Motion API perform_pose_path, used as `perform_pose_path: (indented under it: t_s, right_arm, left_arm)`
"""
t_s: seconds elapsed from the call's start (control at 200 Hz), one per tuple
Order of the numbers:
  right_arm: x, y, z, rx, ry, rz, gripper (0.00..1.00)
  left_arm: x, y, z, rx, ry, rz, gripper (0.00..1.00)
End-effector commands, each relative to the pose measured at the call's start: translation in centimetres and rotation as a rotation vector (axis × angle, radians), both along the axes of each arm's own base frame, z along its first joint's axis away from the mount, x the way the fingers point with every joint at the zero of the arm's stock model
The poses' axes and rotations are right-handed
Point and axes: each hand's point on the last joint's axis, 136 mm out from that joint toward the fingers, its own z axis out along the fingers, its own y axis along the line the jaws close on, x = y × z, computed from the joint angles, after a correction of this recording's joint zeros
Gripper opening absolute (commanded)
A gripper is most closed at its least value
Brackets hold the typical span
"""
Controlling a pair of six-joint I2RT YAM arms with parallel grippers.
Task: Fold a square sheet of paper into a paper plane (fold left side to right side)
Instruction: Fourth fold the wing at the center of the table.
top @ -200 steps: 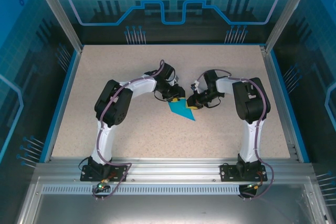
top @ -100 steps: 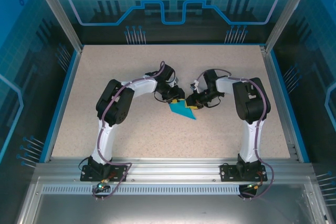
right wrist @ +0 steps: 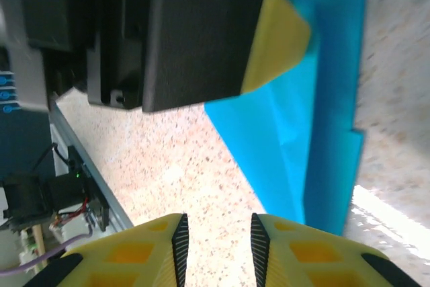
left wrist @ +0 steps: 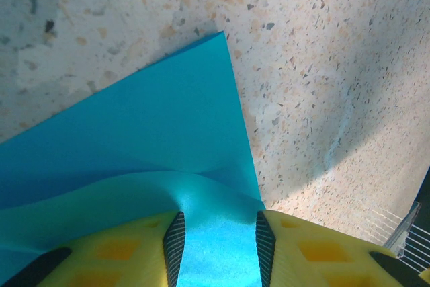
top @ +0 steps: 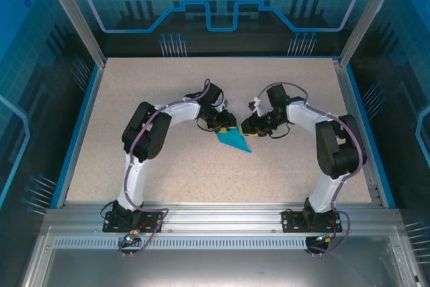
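Note:
The square sheet of paper (top: 237,141) lies folded into a teal-blue triangle at the table's middle, its point toward the near right. My left gripper (top: 227,128) presses down on its far-left corner. In the left wrist view that gripper (left wrist: 216,240) is open, and the paper (left wrist: 154,126) bulges up in a soft ridge between its fingers. My right gripper (top: 248,128) is just right of the sheet. In the right wrist view it (right wrist: 216,243) is open over bare table, with the paper (right wrist: 295,146) past its right finger and the left gripper's yellow finger (right wrist: 275,38) resting on the paper.
The speckled beige table (top: 168,166) is ringed by a darker blue border strip (top: 75,140) and aluminium frame posts. Both arms arch inward, so their wrists nearly meet over the sheet. Open tabletop lies toward the near edge and both sides.
The right arm's elbow has swung outward to the right and its gripper has drawn slightly off the sheet. The paper's outline has stayed a smooth triangle. The left arm has held still.

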Motion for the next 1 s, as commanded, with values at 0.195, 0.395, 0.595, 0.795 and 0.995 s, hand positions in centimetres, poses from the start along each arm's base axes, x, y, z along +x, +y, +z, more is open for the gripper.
perform_pose_path:
  t_s: [0.195, 0.395, 0.595, 0.795, 0.995]
  right_arm:
    - [-2.6, 1.8, -3.3, -0.026, 0.131, 0.045, 0.33]
    - [-3.5, 1.2, -4.8, -0.067, 0.174, 0.041, 0.33]
    - [-3.8, 0.7, -5.8, -0.092, 0.200, 0.028, 0.32]
    - [-3.9, 0.4, -6.1, -0.101, 0.207, 0.023, 0.33]
    - [-3.8, 0.0, -6.1, -0.113, 0.204, 0.010, 0.33]
  left_arm:
    - [-2.0, 1.3, -3.2, 0.078, 0.079, 0.000, 0.39]
    - [-2.0, 1.3, -3.2, 0.079, 0.077, -0.001, 0.39]
    - [-2.0, 1.4, -3.3, 0.085, 0.077, -0.001, 0.39]
    - [-2.0, 1.5, -3.4, 0.088, 0.077, 0.000, 0.39]
    - [-1.9, 1.5, -3.4, 0.090, 0.075, 0.000, 0.39]
